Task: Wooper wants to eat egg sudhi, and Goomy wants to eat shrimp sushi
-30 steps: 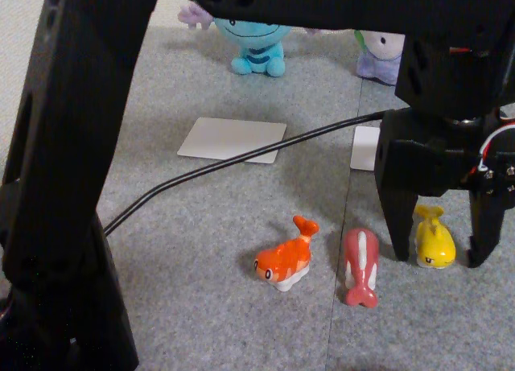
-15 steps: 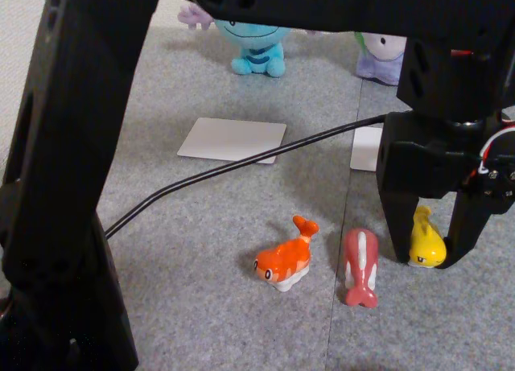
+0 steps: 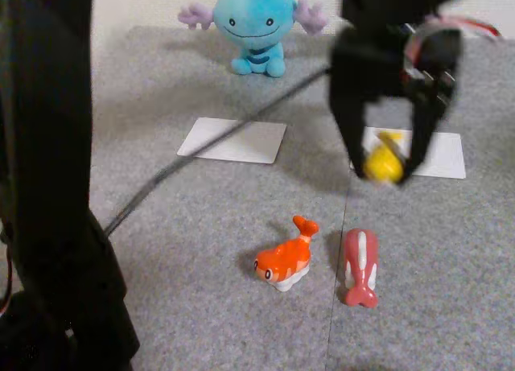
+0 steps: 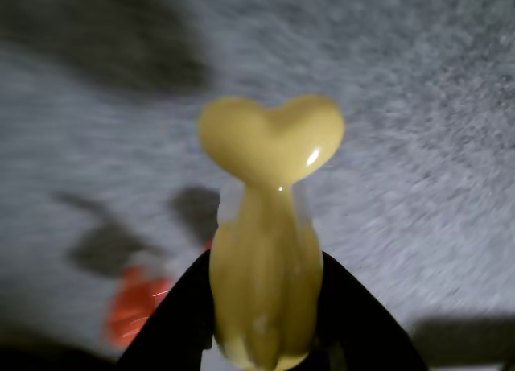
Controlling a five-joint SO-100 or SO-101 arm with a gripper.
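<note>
My gripper [image 3: 383,171] is shut on the yellow egg sudhi [image 3: 384,163] and holds it in the air above the grey mat. The wrist view shows the egg sudhi [image 4: 269,242] pinched between the two black fingers [image 4: 181,311], its forked tail pointing up. Wooper [image 3: 254,23], the light-blue plush, sits at the back of the mat, left of the gripper. The orange shrimp sushi [image 3: 285,261] lies on the mat in front, and appears as an orange blur [image 4: 138,305] in the wrist view. Goomy is hidden behind the arm.
A pinkish-red striped figure [image 3: 360,268] lies right of the shrimp sushi. Two white cards rest on the mat: one [image 3: 233,139] in front of Wooper, one [image 3: 441,155] behind the gripper. A black cable [image 3: 185,163] crosses the mat. The arm's dark base [image 3: 56,226] fills the left.
The gripper closed on the egg sudhi, then lifted it off the mat and carried it up and back toward the right-hand card.
</note>
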